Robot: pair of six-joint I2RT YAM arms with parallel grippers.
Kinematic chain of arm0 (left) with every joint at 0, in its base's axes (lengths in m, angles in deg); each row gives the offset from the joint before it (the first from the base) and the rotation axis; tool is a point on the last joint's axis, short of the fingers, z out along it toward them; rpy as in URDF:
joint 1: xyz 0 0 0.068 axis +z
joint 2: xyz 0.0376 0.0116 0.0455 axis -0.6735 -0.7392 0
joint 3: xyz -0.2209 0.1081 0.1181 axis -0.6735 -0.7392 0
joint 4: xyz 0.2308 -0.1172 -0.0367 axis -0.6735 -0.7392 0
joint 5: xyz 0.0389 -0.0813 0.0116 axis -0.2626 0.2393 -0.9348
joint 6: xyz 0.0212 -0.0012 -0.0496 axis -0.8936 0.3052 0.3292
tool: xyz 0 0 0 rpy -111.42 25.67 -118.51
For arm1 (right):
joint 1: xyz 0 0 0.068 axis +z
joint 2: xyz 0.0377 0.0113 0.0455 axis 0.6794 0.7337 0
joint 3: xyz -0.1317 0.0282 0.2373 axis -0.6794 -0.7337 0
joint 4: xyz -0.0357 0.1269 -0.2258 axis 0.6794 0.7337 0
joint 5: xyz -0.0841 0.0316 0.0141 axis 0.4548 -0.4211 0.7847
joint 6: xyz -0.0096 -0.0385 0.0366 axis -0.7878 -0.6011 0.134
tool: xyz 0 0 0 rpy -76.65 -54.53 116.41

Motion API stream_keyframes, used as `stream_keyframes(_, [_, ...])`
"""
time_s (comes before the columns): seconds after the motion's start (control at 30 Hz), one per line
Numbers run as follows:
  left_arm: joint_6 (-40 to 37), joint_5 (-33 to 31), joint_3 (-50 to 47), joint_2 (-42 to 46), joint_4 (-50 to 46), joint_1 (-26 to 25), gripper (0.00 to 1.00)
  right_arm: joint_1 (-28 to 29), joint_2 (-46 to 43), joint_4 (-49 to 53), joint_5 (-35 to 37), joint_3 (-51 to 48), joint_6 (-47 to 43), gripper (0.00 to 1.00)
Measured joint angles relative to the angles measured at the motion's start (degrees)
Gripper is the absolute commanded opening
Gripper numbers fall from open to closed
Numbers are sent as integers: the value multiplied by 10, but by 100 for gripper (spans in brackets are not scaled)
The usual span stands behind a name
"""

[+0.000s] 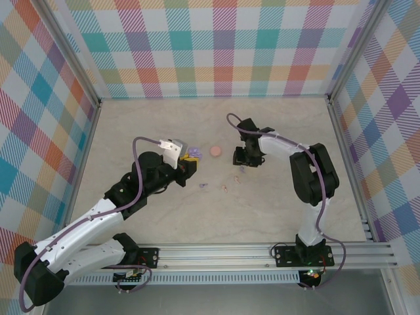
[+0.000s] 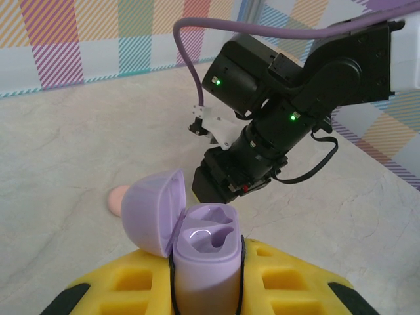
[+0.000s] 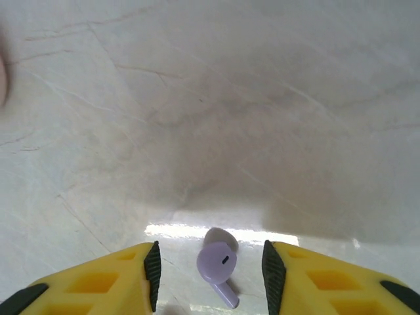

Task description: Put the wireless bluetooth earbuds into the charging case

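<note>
Aluminium rail (image 1: 262,252): runs along the near edge of the worktop, with both arm bases bolted to it.
Pale marbled worktop (image 1: 151,216): carries all the things further in.
Small purple stemmed earbud (image 1: 203,186): lies loose on the worktop, nearer than both sets of fingers and apart from each.
Tiny pinkish-beige earbud (image 1: 224,189): lies just right of that purple one, not touching it.
Yellow-padded left fingers (image 2: 295,289): pressed onto the lilac plastic charging case (image 2: 205,262), one pad on each side, holding it upright.
Rounded lilac lid (image 2: 154,210): hinged open and tipped to the left in the left wrist view, so the two moulded wells in the case top lie uncovered.
Yellow-padded right fingers (image 3: 328,279): spread and pointing down at the worktop, one on each side of a second purple earbud (image 3: 216,261).
Second purple earbud: lies on its side on the worktop between those pads, with a gap to each and its stem toward the camera.
Black right wrist (image 2: 282,111): seen from the left wrist, it hangs just beyond the open case.
Round pink disc (image 1: 215,151): flat on the worktop between the two sets of fingers, near the case lid but apart from it.
Pastel plaid walls (image 1: 216,52): enclose the worktop at the far end and on both sides.
</note>
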Motion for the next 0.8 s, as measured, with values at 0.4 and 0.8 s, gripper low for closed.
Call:
stream_keyframes(0.4, [0,0,0,0,0,0,6,7,76,108,19,96,-143,45])
stream_keyframes(0.8, [0,-1,0,0,0,0,7,26,92,142,42,111,-171,40])
